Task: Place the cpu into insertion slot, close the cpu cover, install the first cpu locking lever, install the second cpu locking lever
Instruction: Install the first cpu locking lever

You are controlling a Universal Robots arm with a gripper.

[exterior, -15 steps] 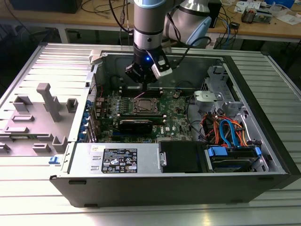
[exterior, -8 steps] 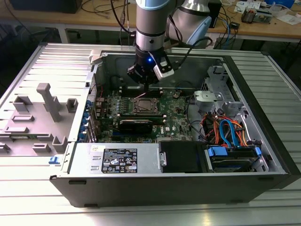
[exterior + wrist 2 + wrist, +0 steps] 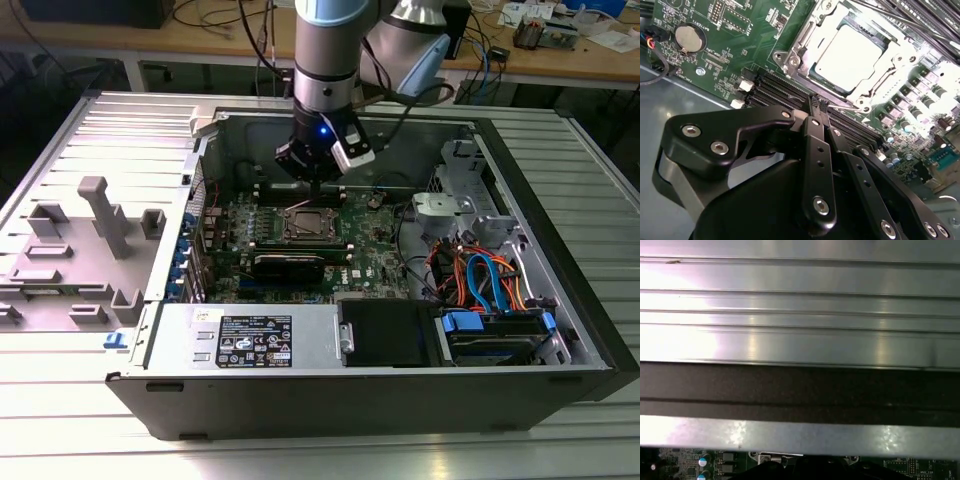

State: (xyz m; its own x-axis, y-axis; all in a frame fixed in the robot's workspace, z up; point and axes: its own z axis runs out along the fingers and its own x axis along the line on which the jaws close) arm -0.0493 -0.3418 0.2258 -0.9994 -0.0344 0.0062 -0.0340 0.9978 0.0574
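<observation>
In the exterior view my gripper [image 3: 316,186] hangs inside the open computer case, just above the insertion slot [image 3: 306,224] on the green motherboard [image 3: 370,255]. In the second wrist view the cpu [image 3: 847,55] lies in the slot, its silver-grey top showing through the cut-out of the cpu cover [image 3: 888,67], which lies flat around it. My gripper [image 3: 818,102] is shut with nothing seen between its black fingers. Its tips sit at the socket's edge, beside the memory slots. A thin silvery rod [image 3: 845,106] runs along that edge from the tips.
Long black memory slots [image 3: 772,92] and a coin battery [image 3: 689,38] flank the socket. The case walls [image 3: 450,130] enclose the board. A power supply [image 3: 250,340] and a drive bay with orange and blue cables [image 3: 480,280] stand nearer the front. Grey plastic parts [image 3: 100,215] lie at the exterior view's left.
</observation>
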